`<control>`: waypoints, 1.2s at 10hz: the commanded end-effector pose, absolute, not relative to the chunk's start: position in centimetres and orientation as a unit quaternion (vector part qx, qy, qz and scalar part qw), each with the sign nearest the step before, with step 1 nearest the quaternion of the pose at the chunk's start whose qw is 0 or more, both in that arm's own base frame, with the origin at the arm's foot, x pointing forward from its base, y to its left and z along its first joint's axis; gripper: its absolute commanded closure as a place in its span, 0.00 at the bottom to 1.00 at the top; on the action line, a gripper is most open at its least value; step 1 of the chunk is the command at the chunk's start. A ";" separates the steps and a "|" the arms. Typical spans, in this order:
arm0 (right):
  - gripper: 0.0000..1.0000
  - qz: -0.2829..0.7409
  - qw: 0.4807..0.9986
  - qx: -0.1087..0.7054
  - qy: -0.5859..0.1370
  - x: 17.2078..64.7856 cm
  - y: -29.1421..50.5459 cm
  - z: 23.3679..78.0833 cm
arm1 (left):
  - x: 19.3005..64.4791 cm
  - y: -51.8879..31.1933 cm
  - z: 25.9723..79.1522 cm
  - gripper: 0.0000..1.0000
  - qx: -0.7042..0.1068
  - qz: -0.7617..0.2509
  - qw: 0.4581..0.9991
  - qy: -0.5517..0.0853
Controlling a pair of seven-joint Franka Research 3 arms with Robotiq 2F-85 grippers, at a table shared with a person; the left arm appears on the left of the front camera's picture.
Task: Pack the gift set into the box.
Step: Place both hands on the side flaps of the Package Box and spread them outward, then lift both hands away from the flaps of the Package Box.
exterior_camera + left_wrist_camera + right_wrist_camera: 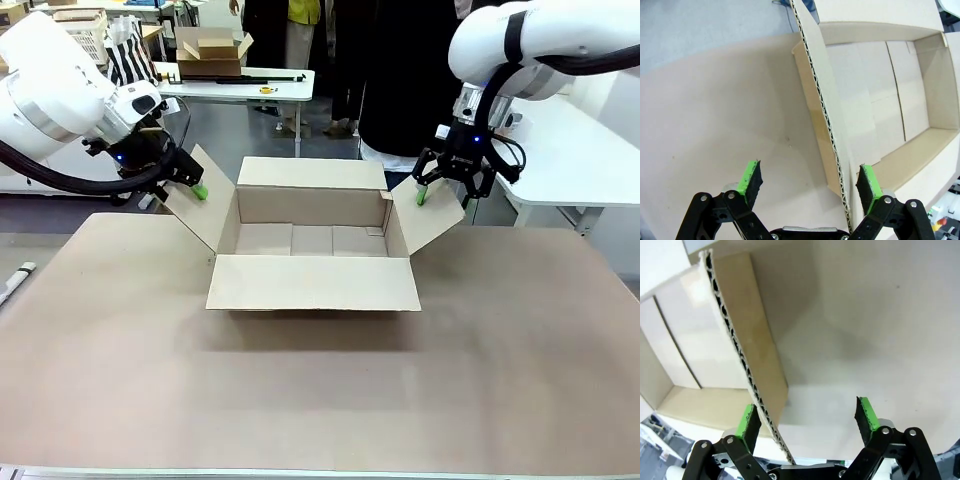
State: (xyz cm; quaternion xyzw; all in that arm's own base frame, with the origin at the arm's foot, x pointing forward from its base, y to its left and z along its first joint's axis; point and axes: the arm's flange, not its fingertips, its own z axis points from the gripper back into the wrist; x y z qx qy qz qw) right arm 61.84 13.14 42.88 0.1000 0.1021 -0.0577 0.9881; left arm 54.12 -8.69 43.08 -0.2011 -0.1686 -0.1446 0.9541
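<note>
**Two side flaps of the box [312, 240] straddled by open grippers**

Nearest in the front view, the brown table [320, 400] is covered with a plain sheet, and the box is placed at its middle with all four flaps folded outward. The near flap [312, 283] is laid down toward the robot, and behind it the flat cardboard bottom is exposed.

At the left side flap [208, 205], which is raised at a slant, the left gripper [183, 183] is held with its jaws spread wide. In the left wrist view the corrugated edge of this flap is seen running between the two green pads [752, 177], much closer to one of them. Whether it is touched there cannot be told. Nothing is clamped.

At the right side flap [428, 220], also slanted upward, the right gripper [448, 188] is positioned in the same way, wide open. In the right wrist view the flap edge is passed between the fingers [865, 415] and appears to lie against one pad, while the other is well apart from it. Nothing is gripped.

The far flap [312, 172] is folded away from the robot. Behind it a person [400, 90] in dark clothing is standing, and farther off a small carton [210, 52] is set on a white table [250, 85].
</note>
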 end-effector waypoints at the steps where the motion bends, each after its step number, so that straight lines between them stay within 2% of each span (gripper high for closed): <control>1: 0.00 -0.067 0.990 0.077 0.100 61.9 13.4 43.7 | 54.1 -8.7 43.2 0.00 -0.195 -0.139 0.956 -0.169; 12: 0.00 -0.067 0.990 0.077 0.100 61.9 13.4 43.7 | 54.1 -8.7 43.2 0.00 -0.195 -0.139 0.956 -0.169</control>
